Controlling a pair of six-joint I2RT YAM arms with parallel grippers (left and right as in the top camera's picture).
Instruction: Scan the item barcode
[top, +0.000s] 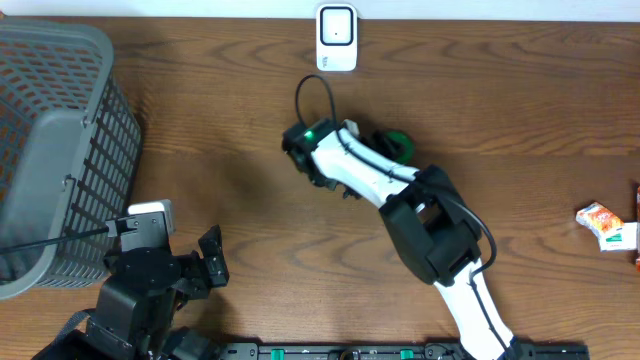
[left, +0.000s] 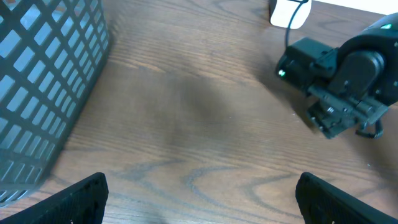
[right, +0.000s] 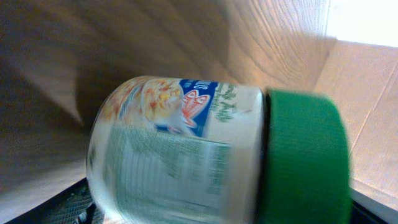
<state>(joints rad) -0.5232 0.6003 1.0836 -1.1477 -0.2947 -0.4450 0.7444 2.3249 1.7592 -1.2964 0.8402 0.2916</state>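
Two grippers are in view. The right gripper (top: 325, 172) sits at the centre of the overhead frame, at the end of the white arm (top: 365, 170). In its own wrist view only dark slivers of its fingers (right: 74, 208) show in the bottom corners, set far apart. A glass jar (right: 186, 155) with a green lid (right: 305, 162) lies sideways across the frame between them, blurred, its printed label facing the camera. Whether the fingers press on the jar I cannot tell. From overhead the lid peeks out just right of the arm, above the wooden table (top: 230, 120).

A white barcode scanner (top: 336, 38) stands at the top centre edge, apart from the jar.

The left gripper (left: 199, 208) is at the lower left of the overhead frame, its jaws spread wide with nothing between them, bare wood beneath. A grey mesh basket (top: 60, 130) fills the left edge, just beside that arm. Small snack packets (top: 605, 225) lie at the far right edge.
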